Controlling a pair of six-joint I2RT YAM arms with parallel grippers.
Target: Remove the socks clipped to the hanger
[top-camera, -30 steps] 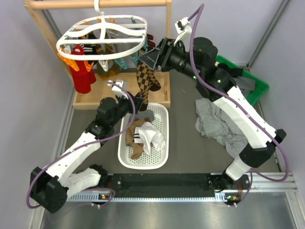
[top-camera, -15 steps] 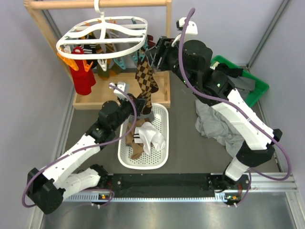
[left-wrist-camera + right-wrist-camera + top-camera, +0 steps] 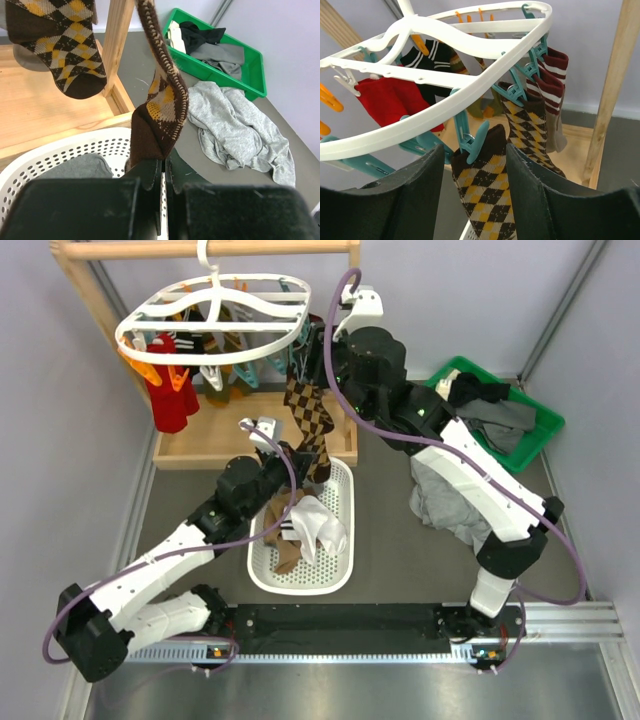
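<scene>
The white oval hanger (image 3: 215, 325) hangs from the wooden rail with several socks clipped under it. A brown-tan argyle sock (image 3: 308, 415) hangs from a teal clip (image 3: 475, 142) at the frame's near right edge. My left gripper (image 3: 164, 167) is shut on that sock's toe end (image 3: 162, 100), just above the basket. My right gripper (image 3: 475, 165) is open, its fingers on either side of the sock's cuff and the clip, not touching them. A second argyle sock (image 3: 527, 125), a maroon striped sock (image 3: 552, 75) and a red sock (image 3: 390, 100) stay clipped.
A white perforated basket (image 3: 340, 570) below holds several loose socks. Grey garments (image 3: 450, 505) lie on the table to the right, beside a green bin (image 3: 530, 435) of clothes. The wooden stand's post (image 3: 610, 90) rises just right of my right gripper.
My right gripper has turned at the hanger's edge and straddles the teal clip, jaws slightly narrower. The left gripper still holds the sock's toe, shifted slightly right.
</scene>
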